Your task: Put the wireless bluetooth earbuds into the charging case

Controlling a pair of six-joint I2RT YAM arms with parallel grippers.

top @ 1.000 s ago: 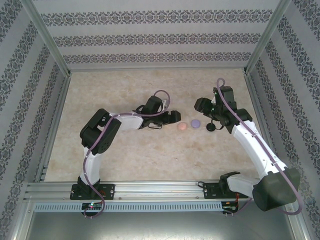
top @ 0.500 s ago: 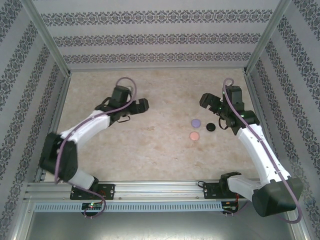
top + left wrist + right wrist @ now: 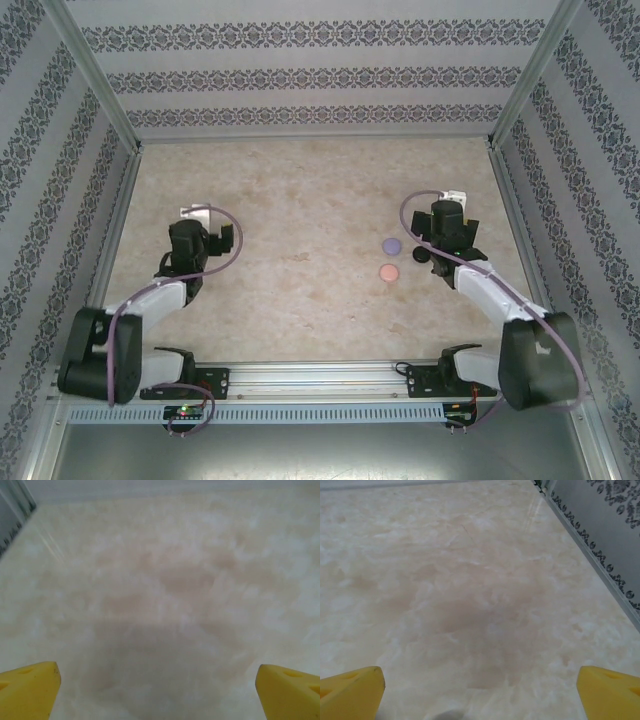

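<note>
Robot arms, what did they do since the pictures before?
Both pulled back from the middle: the left arm far toward the left wall, the right arm only slightly. The pink disc moved nearer the bases, in front of the purple disc. The purple disc and the black disc stayed put.

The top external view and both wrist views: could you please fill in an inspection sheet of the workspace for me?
Surface: pale marbled tabletop, flat.
Job's things: purple disc farther back, pink disc nearer, apart from each other. The black disc lies to their right, partly hidden by the right arm.
Clutter: nothing seen.
Grippers: left gripper open, nothing between its fingers, over bare table at the left. The right gripper is open too and holds nothing.
Cables: left cable and right cable, both purple, loop at the wrists, clear of the discs.
Surroundings: patterned walls, metal frame rail at the near edge.
</note>
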